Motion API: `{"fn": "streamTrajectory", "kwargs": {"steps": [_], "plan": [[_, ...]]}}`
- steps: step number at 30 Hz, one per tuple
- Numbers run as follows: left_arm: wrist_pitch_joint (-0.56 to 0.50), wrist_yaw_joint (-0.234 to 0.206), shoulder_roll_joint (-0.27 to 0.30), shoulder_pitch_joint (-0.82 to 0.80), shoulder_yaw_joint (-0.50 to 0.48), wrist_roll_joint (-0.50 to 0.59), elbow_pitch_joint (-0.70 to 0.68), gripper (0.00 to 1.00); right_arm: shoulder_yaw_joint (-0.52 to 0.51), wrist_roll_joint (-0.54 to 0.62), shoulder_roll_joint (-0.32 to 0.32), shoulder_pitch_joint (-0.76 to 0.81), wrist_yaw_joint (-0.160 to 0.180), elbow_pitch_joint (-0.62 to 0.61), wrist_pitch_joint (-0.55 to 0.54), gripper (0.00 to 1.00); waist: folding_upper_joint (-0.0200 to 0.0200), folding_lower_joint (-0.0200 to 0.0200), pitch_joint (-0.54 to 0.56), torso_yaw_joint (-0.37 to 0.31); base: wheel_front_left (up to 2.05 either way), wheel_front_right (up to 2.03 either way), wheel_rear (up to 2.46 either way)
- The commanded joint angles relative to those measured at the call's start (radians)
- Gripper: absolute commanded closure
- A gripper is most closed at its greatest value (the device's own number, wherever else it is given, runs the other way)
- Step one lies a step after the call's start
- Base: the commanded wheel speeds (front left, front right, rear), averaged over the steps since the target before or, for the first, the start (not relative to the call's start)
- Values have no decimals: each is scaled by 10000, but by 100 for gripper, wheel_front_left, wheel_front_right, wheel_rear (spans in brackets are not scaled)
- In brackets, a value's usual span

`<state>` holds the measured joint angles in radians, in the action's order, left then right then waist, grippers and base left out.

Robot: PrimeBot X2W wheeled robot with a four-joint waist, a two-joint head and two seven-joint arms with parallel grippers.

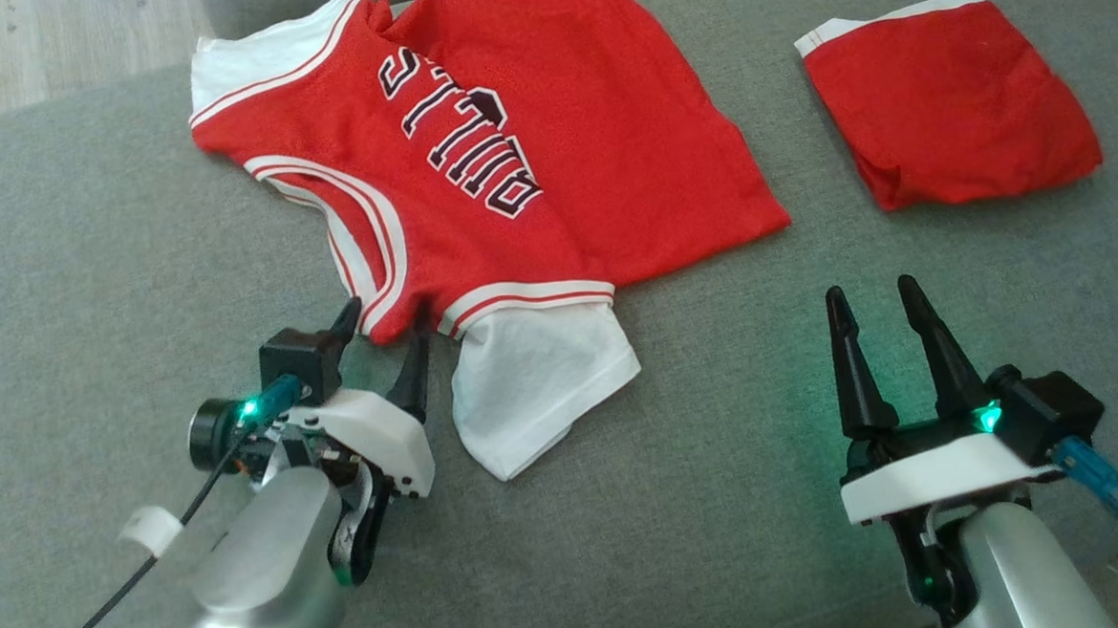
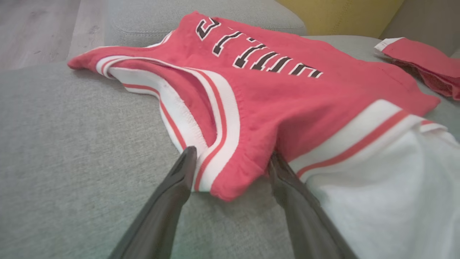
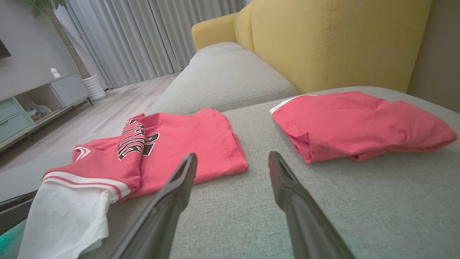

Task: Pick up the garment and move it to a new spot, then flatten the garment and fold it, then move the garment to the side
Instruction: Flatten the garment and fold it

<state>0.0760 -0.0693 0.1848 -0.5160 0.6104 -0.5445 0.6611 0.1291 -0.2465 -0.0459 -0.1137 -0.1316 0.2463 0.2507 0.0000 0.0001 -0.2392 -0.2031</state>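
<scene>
The garment [image 1: 513, 163] is a red jersey with black lettering, white-and-red trim and white sleeves, spread on the grey cushion [image 1: 88, 281]. My left gripper [image 1: 385, 315] stands open at its near shoulder, by the neckline. In the left wrist view the shoulder's red corner [image 2: 233, 180] lies between the two dark fingers [image 2: 179, 180], which straddle it without pinching. One white sleeve [image 1: 534, 382] lies to the right of that gripper. My right gripper [image 1: 872, 290] is open over bare cushion, well to the right of the jersey [image 3: 179, 147], holding nothing.
A second red garment [image 1: 950, 102], folded, lies at the far right of the cushion [image 3: 359, 126]. Behind it rises a yellow sofa back [image 3: 323, 39]. Wooden floor [image 1: 47, 44] shows past the cushion's far left edge, with a cabinet [image 3: 32, 104] and curtains beyond.
</scene>
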Motion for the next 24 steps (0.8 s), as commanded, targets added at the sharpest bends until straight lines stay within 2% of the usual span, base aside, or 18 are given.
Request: {"fn": "streamTrajectory", "kwargs": {"steps": [1,2,3,4,13,19,24], "plan": [[5,15,163,-447,-297,-1,-113,57,246,-56,-43,-331,9,-277,111,0,0,-1,1,-20,0,0,0],[5,15,163,-447,-297,-1,-113,57,246,-56,-43,-331,9,-277,111,0,0,-1,1,-20,0,0,0],[-46,3,168,-471,-276,5,-39,75,246,-63,-43,-338,9,-267,111,0,0,-1,0,-29,0,0,0],[-89,-4,173,-490,-260,4,30,100,248,-70,-43,-350,9,-258,111,0,0,-1,-3,-40,0,0,0],[370,-232,693,-624,-233,330,18,100,233,-130,-43,-379,9,-184,111,0,0,-1,193,-51,0,0,0],[492,-313,1567,-834,-323,610,-679,100,236,-170,-43,-292,9,-159,111,0,0,-1,506,122,0,0,0],[-25,-198,2510,-1086,-320,833,-1554,100,253,-210,-43,-240,9,-129,111,0,0,-1,741,352,0,0,0]]}}
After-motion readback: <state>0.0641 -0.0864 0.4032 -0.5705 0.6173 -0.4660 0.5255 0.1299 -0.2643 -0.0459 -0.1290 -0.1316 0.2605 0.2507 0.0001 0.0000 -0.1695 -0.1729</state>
